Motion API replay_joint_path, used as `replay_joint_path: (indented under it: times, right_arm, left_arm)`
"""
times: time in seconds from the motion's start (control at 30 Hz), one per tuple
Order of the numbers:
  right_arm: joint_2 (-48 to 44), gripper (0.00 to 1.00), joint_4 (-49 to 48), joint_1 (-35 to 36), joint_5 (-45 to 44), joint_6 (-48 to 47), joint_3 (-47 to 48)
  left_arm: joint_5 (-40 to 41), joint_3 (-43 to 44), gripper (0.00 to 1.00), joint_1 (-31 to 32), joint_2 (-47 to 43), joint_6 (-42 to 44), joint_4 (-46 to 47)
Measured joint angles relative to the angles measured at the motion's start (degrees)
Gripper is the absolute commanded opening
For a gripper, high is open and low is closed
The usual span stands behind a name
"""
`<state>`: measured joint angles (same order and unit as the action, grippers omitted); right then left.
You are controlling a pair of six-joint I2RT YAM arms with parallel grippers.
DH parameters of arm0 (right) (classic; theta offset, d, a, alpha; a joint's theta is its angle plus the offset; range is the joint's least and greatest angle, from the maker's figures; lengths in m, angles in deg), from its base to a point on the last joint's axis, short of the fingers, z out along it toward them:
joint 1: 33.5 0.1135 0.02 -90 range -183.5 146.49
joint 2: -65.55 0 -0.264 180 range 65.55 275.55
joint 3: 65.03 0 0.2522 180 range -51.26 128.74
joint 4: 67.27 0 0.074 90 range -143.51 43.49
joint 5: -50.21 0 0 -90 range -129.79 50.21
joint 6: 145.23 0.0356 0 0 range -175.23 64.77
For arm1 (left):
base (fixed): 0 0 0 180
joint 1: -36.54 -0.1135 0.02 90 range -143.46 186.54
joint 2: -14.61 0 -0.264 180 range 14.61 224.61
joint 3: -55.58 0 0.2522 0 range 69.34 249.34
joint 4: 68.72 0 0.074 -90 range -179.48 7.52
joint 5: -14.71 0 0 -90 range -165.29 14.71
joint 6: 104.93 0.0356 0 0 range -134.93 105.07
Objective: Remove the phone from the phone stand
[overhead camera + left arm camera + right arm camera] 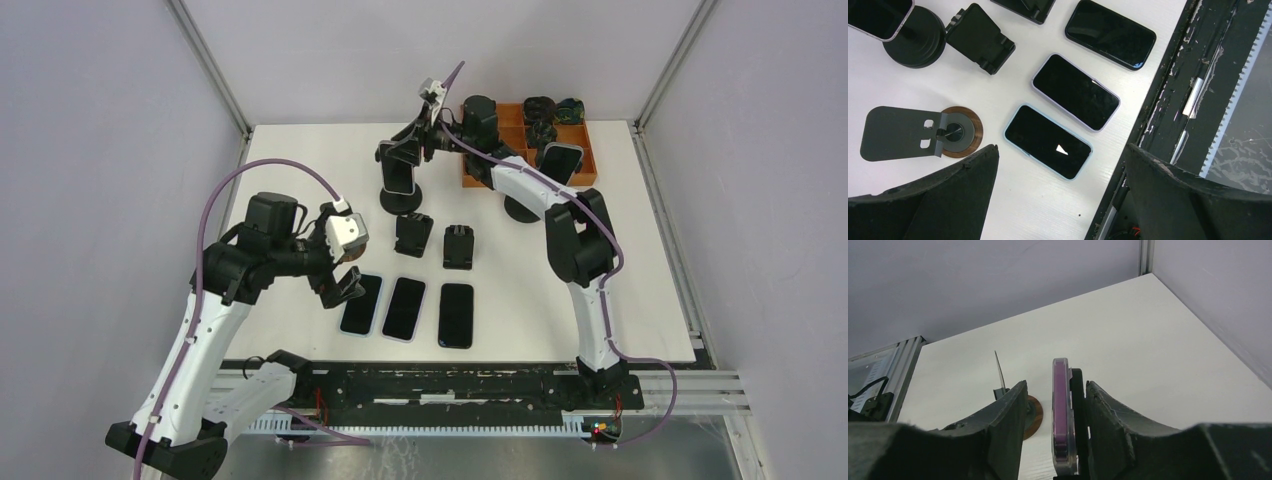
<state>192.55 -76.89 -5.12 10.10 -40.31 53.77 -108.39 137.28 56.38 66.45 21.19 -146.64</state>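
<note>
My right gripper (1057,389) is reaching out over the far part of the white table (300,170). Its wrist camera shows the phone (1060,430) edge-on between my fingers (1005,425). It is a thin slab in a clear, glossy case with a purple band along its side. Just behind it, toward my right-hand finger, the flat black back plate of the phone stand (1077,405) rises against the phone. The jaws stand partly open around both and are not clamped. A strip of table shows between the left-hand finger and the phone. The other finger sits just beside the plate, and I cannot tell whether it touches. The bottom edge of the frame cuts off the lower end of the stand. A brown disc (1036,412) peeks out past the left-hand finger, half hidden.

My left gripper (1062,149) hangs spread wide with nothing in it, and its matte black fingers (948,200) have a rough grain. Beneath it three phones (1076,92) lie flat side by side, with dark glossy screens and rounded corners. Off the left-hand finger, a flat black plate (895,132) is hinged to a wood-coloured ring.
</note>
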Motion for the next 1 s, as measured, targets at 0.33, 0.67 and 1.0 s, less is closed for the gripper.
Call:
replay_joint_path:
  times: [0.33, 0.67, 1.0]
  right_arm:
    - [-1.5, 0.16, 3.0, 0.0, -0.5, -4.2, -2.4]
    - [-1.5, 0.0, 2.5, -0.8, -1.6, 1.1, -1.7]
    - [2.1, 0.0, -19.1, -7.3, -4.5, 38.7, 2.6]
  left_arm:
    - [0.0, 0.0, 1.0, 0.0, 0.0, 0.4, 0.0]
    - [0.1, -0.3, 1.0, 0.0, 0.0, 0.3, 1.9]
    - [1.1, -0.3, 1.0, 0.0, 1.6, -3.9, 9.5]
